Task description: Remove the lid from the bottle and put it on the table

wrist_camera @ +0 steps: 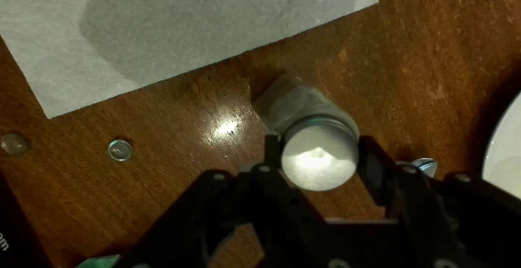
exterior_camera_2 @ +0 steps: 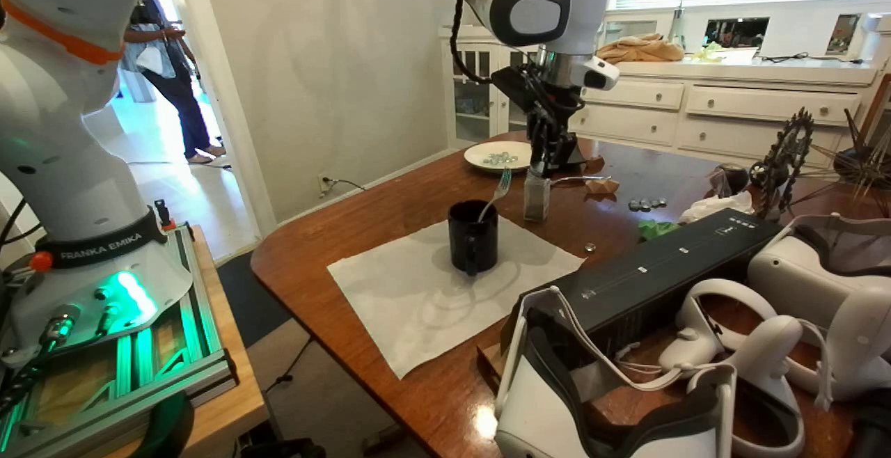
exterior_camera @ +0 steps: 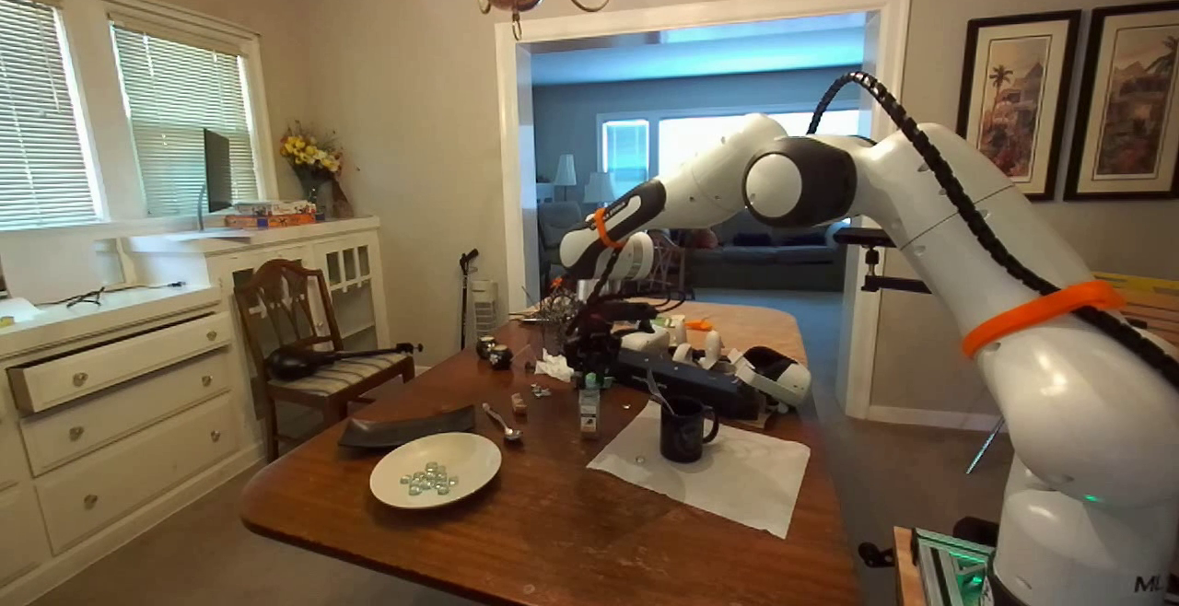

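Note:
The bottle is a small, clear-grey, square glass bottle (exterior_camera: pixel 589 414), upright on the brown wooden table (exterior_camera: pixel 589 532). It also shows in an exterior view (exterior_camera_2: pixel 536 200) and in the wrist view (wrist_camera: pixel 299 99). Its round silver lid (wrist_camera: pixel 319 164) sits on top, between my fingers in the wrist view. My gripper (wrist_camera: pixel 320 154) points down from above, one finger against each side of the lid. In both exterior views the gripper (exterior_camera: pixel 591 368) (exterior_camera_2: pixel 539 157) is directly over the bottle. The fingers mostly hide the lid there.
A black mug (exterior_camera_2: pixel 473 239) with a fork stands on a white sheet (exterior_camera_2: pixel 411 305) beside the bottle. A white plate (exterior_camera: pixel 391 482) with glass beads, a spoon (exterior_camera: pixel 502 424) and a dark tray (exterior_camera: pixel 405 431) lie nearby. A black box (exterior_camera_2: pixel 661 263) and white headsets (exterior_camera_2: pixel 557 402) stand close.

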`<state>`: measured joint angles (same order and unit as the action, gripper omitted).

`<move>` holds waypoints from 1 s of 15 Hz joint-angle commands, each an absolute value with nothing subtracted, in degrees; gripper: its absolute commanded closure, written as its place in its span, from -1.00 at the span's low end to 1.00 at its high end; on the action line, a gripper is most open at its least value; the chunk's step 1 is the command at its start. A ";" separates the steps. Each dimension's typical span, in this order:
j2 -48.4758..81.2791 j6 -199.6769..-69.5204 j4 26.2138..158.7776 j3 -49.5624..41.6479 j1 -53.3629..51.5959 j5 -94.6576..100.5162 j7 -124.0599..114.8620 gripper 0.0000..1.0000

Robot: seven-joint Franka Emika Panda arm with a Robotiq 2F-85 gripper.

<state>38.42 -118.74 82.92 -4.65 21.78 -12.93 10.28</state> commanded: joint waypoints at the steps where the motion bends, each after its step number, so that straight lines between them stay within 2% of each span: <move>1: 38.12 -117.29 82.36 -5.77 20.88 -11.76 9.01 0.45; 2: 38.13 -117.15 82.22 -5.87 20.80 -11.53 9.00 0.55; 15: 33.70 -119.71 81.80 -5.85 16.18 -0.20 15.00 0.55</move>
<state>35.16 -118.89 81.79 -5.53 18.39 -3.46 12.96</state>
